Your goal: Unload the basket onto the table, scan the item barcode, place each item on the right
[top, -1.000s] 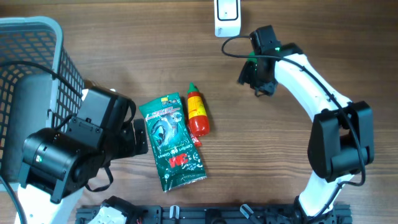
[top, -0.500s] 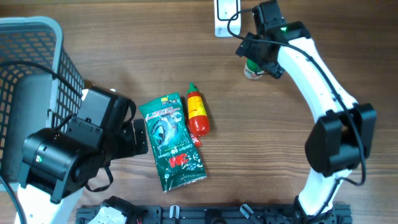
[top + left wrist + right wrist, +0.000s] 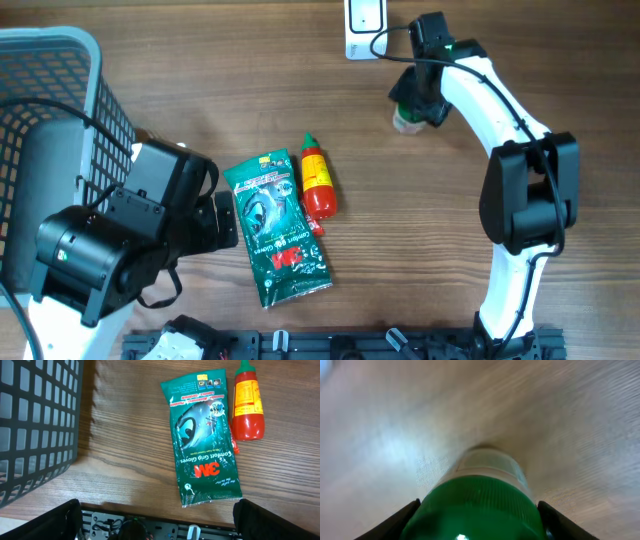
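A small bottle with a green cap (image 3: 406,121) stands on the table just below the white scanner (image 3: 365,25). My right gripper (image 3: 417,98) is over it from above. In the right wrist view its dark fingers (image 3: 402,522) are on both sides of the green cap (image 3: 480,505), but it is not yet shut on the bottle. My left gripper (image 3: 225,215) is open and holds nothing, beside a green glove packet (image 3: 275,225) and a red sauce bottle (image 3: 317,180). The left wrist view has the packet (image 3: 207,445) and the red bottle (image 3: 247,405) ahead of the wide-open gripper (image 3: 157,520).
A grey mesh basket (image 3: 60,110) fills the far left, its wall (image 3: 35,425) close to my left gripper. The right arm's own black cable (image 3: 375,60) loops beside it. A black rail (image 3: 340,345) runs along the front edge.
The right gripper has moved over the green-capped bottle. It is still part open and has not yet closed on it. The left arm is still.
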Controlling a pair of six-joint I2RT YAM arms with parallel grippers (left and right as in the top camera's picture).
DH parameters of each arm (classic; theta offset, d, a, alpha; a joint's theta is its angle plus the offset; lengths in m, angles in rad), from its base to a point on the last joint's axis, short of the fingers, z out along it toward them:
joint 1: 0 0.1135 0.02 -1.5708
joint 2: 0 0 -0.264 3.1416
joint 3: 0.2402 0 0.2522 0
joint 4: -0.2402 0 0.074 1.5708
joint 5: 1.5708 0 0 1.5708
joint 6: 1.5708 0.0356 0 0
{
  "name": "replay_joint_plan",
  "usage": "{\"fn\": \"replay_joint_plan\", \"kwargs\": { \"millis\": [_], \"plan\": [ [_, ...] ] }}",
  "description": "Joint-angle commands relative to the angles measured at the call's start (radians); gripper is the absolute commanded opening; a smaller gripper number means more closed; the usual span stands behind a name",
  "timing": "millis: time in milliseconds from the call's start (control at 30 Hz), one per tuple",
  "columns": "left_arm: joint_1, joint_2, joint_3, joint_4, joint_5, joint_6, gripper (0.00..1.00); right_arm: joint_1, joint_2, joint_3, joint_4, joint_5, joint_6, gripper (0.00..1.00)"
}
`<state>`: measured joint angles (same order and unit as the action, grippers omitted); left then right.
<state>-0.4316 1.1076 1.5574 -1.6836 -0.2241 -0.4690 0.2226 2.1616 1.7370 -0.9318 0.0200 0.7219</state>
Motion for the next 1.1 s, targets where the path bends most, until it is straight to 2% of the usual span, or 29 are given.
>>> {"fn": "replay_joint_plan", "kwargs": {
  "millis": [0,67,267,367,433,500,533,567,600,733,800,900,967,1000,1067],
  "plan": [
    [0.004,-0.002,0.007,0.000,-0.012,-0.010,1.00,0.005,0.008,-0.003,-0.142,-0.141,-0.408,0.72],
    [0.004,-0.002,0.007,0.000,-0.012,-0.010,1.00,0.005,0.002,-0.003,-0.218,-0.141,-0.523,0.74],
    [0.004,-0.002,0.007,0.000,-0.012,-0.010,1.00,0.007,-0.010,0.031,-0.324,-0.183,-0.742,0.82],
    [0.003,-0.002,0.007,0.000,-0.012,-0.010,1.00,0.007,-0.011,0.071,-0.400,-0.185,-0.885,0.92],
    [0.004,-0.002,0.007,0.000,-0.012,-0.010,1.00,0.007,-0.013,0.110,-0.446,-0.167,-0.903,0.94],
    [0.004,-0.002,0.007,0.000,-0.012,-0.010,1.00,0.007,-0.015,0.158,-0.459,-0.167,-0.793,0.93],
    [0.004,-0.002,0.007,0.000,-0.012,-0.010,1.00,0.007,-0.015,0.188,-0.458,-0.167,-0.557,0.93],
    [0.004,-0.002,0.007,0.000,-0.012,-0.010,1.00,0.007,-0.015,0.192,-0.483,-0.167,-0.217,0.99],
    [0.004,-0.002,0.007,0.000,-0.012,-0.010,1.00,0.007,-0.015,0.190,-0.512,-0.166,-0.007,1.00],
    [0.004,-0.002,0.007,0.000,-0.012,-0.010,1.00,0.027,-0.013,0.154,-0.511,-0.068,0.462,1.00],
    [0.004,-0.002,0.007,0.000,-0.012,-0.010,1.00,0.039,-0.011,0.109,-0.435,-0.061,0.537,1.00],
    [0.004,-0.002,0.007,0.000,-0.012,-0.010,1.00,0.039,-0.011,0.027,-0.296,-0.047,0.539,1.00],
    [0.004,-0.002,0.007,0.000,-0.012,-0.010,1.00,0.034,-0.011,-0.035,-0.259,-0.047,0.590,0.97],
    [0.004,-0.002,0.007,0.000,-0.012,-0.010,1.00,0.034,-0.011,-0.051,-0.255,-0.047,0.592,0.92],
    [0.004,-0.002,0.007,0.000,-0.012,-0.010,1.00,0.034,-0.011,-0.060,-0.262,-0.048,0.550,0.75]
  ]
}}
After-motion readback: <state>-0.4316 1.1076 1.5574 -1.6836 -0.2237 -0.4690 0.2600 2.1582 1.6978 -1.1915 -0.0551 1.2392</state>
